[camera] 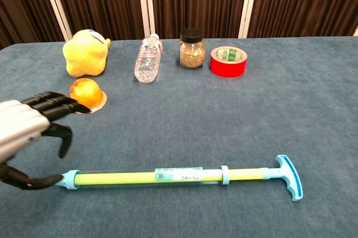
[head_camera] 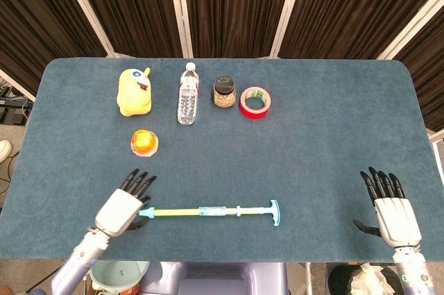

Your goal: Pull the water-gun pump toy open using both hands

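The water-gun pump toy [head_camera: 208, 212] [camera: 179, 176] lies flat near the table's front edge, a yellow-green tube with a light blue nozzle at the left end and a blue T-handle [head_camera: 275, 212] [camera: 290, 177] at the right. My left hand [head_camera: 123, 206] [camera: 28, 131] hovers open just left of the nozzle, fingers spread, thumb close to the tip. Far off at the table's front right, my right hand [head_camera: 390, 208] stays open; it shows only in the head view.
Along the back stand a yellow plush toy [head_camera: 134, 91], a lying water bottle [head_camera: 187, 94], a jar with a black lid [head_camera: 224, 91] and a red tape roll [head_camera: 255, 102]. An orange jelly cup [head_camera: 143, 143] sits just beyond my left hand.
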Controlling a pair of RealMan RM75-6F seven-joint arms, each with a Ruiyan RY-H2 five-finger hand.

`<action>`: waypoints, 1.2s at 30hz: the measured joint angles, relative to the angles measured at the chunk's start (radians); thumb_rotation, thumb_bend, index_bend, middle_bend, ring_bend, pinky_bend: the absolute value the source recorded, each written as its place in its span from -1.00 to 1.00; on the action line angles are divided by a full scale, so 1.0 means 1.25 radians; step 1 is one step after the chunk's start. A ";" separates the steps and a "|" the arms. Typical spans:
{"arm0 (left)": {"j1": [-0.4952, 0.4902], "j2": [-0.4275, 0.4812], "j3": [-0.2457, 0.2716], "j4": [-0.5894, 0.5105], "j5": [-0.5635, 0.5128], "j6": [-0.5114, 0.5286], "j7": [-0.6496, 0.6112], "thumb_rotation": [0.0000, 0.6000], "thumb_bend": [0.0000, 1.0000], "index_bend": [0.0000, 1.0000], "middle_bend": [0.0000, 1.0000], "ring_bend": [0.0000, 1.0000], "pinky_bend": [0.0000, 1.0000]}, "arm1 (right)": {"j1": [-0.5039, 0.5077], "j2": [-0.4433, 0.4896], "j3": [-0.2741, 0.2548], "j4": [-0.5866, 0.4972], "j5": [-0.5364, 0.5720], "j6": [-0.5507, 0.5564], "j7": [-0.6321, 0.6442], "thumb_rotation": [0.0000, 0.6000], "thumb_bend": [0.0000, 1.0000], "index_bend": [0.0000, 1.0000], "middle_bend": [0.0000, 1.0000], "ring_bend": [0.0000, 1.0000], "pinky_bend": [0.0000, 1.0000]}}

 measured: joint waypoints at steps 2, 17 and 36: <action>-0.009 -0.025 -0.005 0.003 -0.013 -0.020 0.032 1.00 -0.51 0.02 -0.83 -0.92 -0.93 | 0.003 0.005 0.002 -0.002 0.003 -0.004 0.006 1.00 -1.00 -1.00 -1.00 -1.00 -1.00; -0.038 -0.120 -0.028 0.046 -0.088 -0.061 0.147 1.00 -0.51 0.06 -0.80 -0.90 -0.93 | 0.009 0.010 0.010 0.013 -0.003 0.002 0.052 1.00 -1.00 -1.00 -1.00 -1.00 -1.00; -0.064 -0.165 -0.017 0.107 -0.057 -0.012 0.139 1.00 0.22 0.49 -0.39 -0.66 -0.75 | 0.016 -0.009 -0.011 0.015 -0.019 -0.018 0.019 1.00 -0.81 -1.00 -1.00 -1.00 -1.00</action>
